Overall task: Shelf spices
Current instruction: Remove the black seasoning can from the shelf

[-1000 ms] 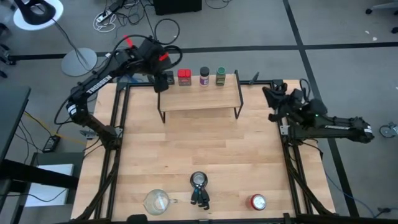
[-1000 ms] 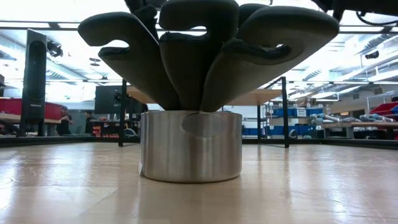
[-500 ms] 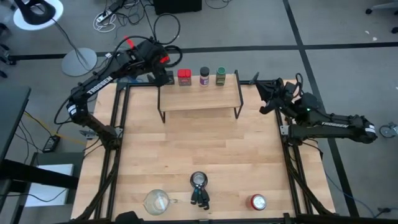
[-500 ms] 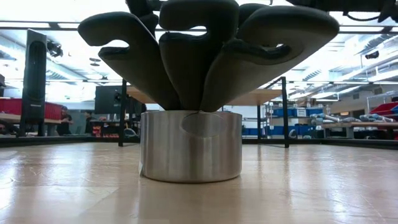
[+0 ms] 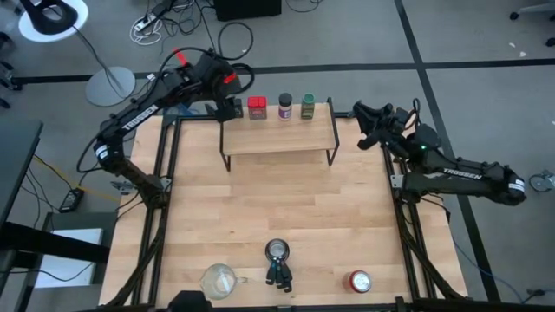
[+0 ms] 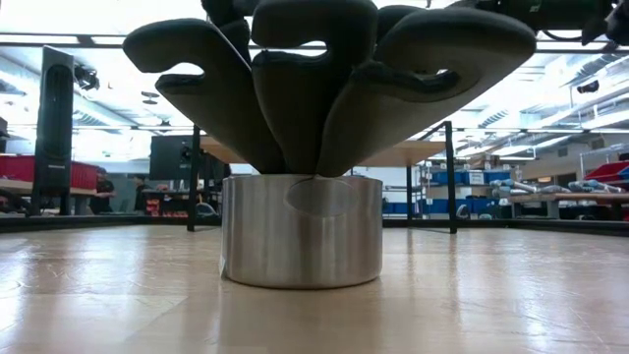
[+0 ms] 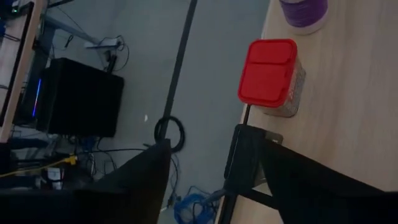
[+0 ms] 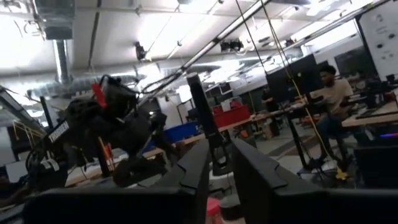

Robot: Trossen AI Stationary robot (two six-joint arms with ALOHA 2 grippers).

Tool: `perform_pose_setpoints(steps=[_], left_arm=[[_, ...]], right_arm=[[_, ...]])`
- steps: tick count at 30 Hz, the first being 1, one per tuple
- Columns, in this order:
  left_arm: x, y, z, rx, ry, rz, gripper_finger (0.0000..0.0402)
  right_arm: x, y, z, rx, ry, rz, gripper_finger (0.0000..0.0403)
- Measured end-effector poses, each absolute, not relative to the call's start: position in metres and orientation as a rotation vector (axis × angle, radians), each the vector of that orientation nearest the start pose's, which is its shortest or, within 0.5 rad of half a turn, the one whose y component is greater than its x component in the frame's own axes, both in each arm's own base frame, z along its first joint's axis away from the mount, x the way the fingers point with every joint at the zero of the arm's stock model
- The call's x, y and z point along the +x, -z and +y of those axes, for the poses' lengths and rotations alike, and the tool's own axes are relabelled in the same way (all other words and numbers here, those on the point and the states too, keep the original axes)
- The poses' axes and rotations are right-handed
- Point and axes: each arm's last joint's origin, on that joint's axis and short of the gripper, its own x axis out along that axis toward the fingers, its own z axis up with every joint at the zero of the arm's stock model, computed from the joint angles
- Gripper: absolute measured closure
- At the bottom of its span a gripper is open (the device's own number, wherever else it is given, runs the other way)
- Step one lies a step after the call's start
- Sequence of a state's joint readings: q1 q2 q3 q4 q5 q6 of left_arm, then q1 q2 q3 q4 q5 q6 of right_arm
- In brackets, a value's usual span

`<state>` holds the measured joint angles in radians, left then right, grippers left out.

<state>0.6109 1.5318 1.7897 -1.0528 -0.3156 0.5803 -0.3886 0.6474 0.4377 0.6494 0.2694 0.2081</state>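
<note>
Change, left arm: left claw (image 5: 229,109) has eased back a little from the left end of the shelf (image 5: 277,139). In its wrist view the fingers stand apart with nothing between them but a black-lidded container.
Olive tin: cannot be made out for certain. A dark shape lies under that claw at the shelf's left end.
Shelf row: red tin (image 5: 257,107), purple jar (image 5: 284,106) and green jar (image 5: 308,106) stand along the back edge, unmoved.
Change, right arm: right claw (image 5: 361,114) has shifted a little and still hangs just off the shelf's right end. Its fingers are empty, with a narrow gap between them.
Meaning: the shelving looks all but finished, and the left arm is probably about to grip the black-lidded container.
Surface (image 5: 277,208): pale wood, bare in the middle. Along the near edge stand a glass cup (image 5: 218,279), a metal pot of dark spoons (image 5: 277,253) and a silver-topped red can (image 5: 360,281).
Room: grey floor with cables and a lamp base (image 5: 110,87). A seated person (image 8: 333,93) shows at desks behind.
</note>
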Motion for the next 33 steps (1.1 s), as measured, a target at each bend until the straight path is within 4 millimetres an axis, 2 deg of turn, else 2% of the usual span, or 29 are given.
perform_pose_setpoints(steps=[4, 9, 18, 28, 33], left_arm=[[0.244, -0.409, 0.189, 0.406, -0.618, 1.111, 0.0113], [0.254, -0.385, 0.2, 0.386, -0.571, 1.244, 0.0089], [0.275, -0.348, 0.215, 0.341, -0.481, 1.372, 0.0082], [0.278, -0.337, 0.22, 0.304, -0.433, 1.398, 0.0083], [0.279, -0.337, 0.22, 0.298, -0.424, 1.386, 0.01]], right_arm=[[0.135, -0.311, -0.065, 0.155, 0.563, -0.51, 0.0303], [0.135, -0.312, -0.065, 0.137, 0.513, -0.516, 0.0285], [0.136, -0.312, -0.065, 0.134, 0.491, -0.511, 0.0275], [0.136, -0.312, -0.065, 0.133, 0.492, -0.51, 0.0276], [0.136, -0.312, -0.065, 0.132, 0.493, -0.51, 0.0275]])
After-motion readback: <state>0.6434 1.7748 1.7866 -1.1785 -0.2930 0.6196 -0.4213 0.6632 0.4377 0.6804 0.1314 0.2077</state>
